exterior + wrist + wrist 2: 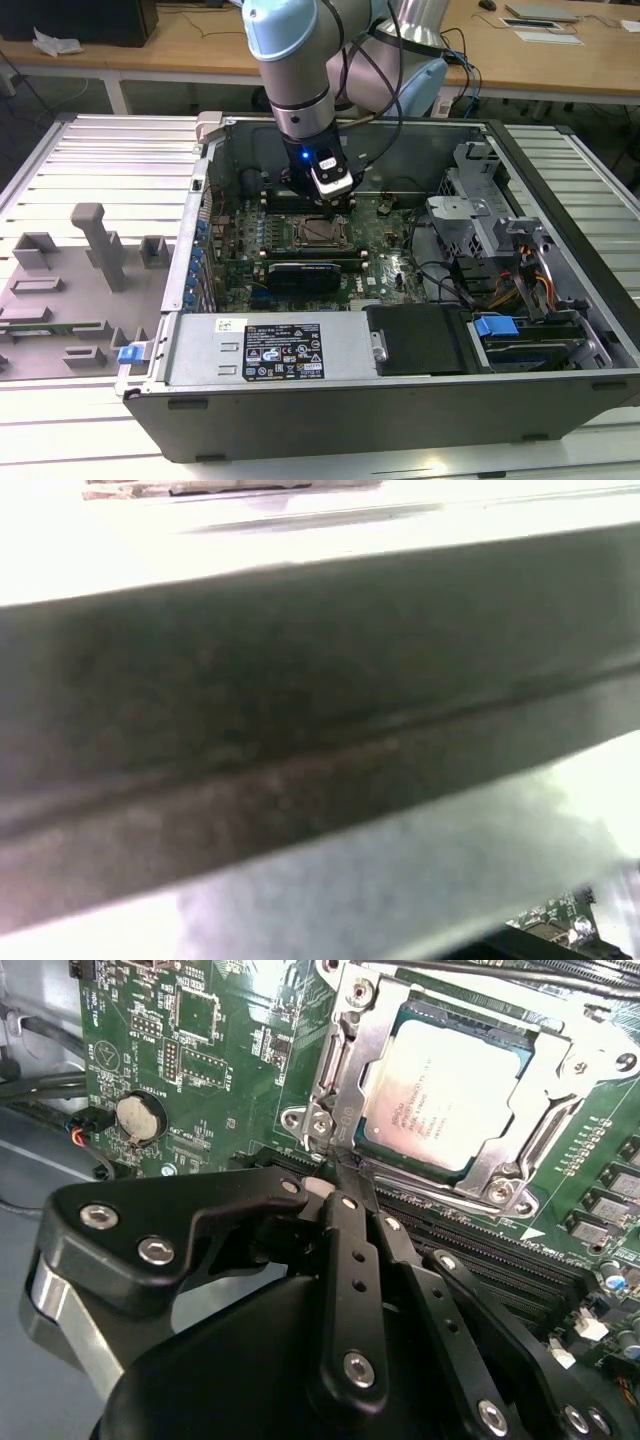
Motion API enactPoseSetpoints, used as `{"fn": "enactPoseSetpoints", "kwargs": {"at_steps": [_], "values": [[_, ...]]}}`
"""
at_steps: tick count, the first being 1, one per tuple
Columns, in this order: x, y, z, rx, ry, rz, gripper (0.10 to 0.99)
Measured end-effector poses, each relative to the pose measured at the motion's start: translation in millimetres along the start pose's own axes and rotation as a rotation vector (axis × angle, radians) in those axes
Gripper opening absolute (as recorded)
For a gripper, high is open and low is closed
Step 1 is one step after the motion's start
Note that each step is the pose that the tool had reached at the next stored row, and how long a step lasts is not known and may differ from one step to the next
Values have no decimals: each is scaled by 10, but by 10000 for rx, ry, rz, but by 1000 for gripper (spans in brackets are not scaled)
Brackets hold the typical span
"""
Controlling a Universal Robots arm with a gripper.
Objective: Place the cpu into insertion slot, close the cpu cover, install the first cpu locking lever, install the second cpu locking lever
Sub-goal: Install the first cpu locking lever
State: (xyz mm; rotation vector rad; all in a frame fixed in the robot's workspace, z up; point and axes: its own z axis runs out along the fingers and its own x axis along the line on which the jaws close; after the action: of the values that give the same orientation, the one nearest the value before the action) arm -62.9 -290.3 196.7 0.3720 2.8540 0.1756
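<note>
Cpu (445,1100) seated in the slot (330,1110) under the closed cover (560,1080), thin, stiff and probably fragile, best held by edges; fingers (345,1210) together, empty, beside the socket corner.

Looks like a robotics lab or electronics workshop. Open dark metal computer case (400,400) lying on a ribbed silver aluminium counter (110,160), green motherboard (385,260) exposed inside. Grey moulded fixture blocks (95,240) set alongside at the exterior view's left. Behind, long pale wooden desks (150,50) with trailing blue and black cables (465,75) and scattered papers (545,35).
</note>
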Motion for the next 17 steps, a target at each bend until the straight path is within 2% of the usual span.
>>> {"fn": "enactPoseSetpoints", "kwargs": {"at_steps": [2, 9, 12, 13, 14, 15, 16, 17], "values": [[-1, 0, -5, -1, 0, 0, 106], [-42, 26, -169, 7, -2, -4, 106], [-43, 27, -171, 6, -3, -3, 106], [-44, 27, -171, 13, 20, -3, 106], [-48, 28, -167, 88, 291, 23, 106], [-55, 29, -162, 182, 628, 52, 106], [-60, 30, -158, 252, 880, 74, 106], [-63, 31, -156, 296, 1047, 90, 106]]}}
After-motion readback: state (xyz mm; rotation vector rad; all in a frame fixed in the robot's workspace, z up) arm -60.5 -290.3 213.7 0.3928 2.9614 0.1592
